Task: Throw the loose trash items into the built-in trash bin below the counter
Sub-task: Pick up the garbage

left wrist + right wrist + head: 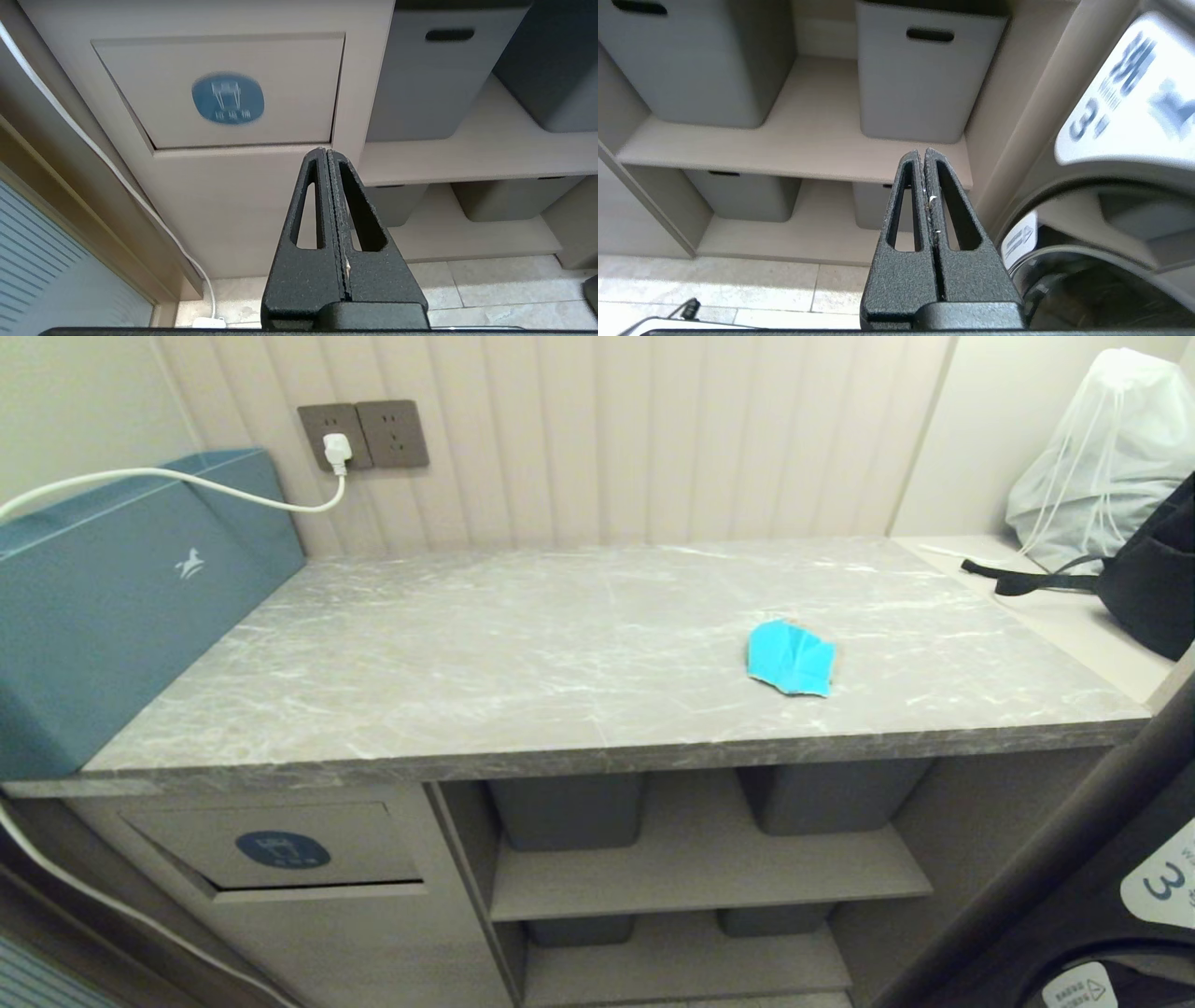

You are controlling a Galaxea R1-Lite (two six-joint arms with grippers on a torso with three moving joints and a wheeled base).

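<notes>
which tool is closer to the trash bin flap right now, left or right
Left. The left tool hangs shut in front of the trash bin flap, just below it. The right tool, also shut, faces the shelves of grey tubs further right.

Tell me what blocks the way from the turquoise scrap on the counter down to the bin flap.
Nothing visible lies around the turquoise scrap on the counter. The trash bin flap sits below the counter's front edge at the left; nothing stands in front of it, but it must be pushed in. Both hands hang low, shut.
</notes>
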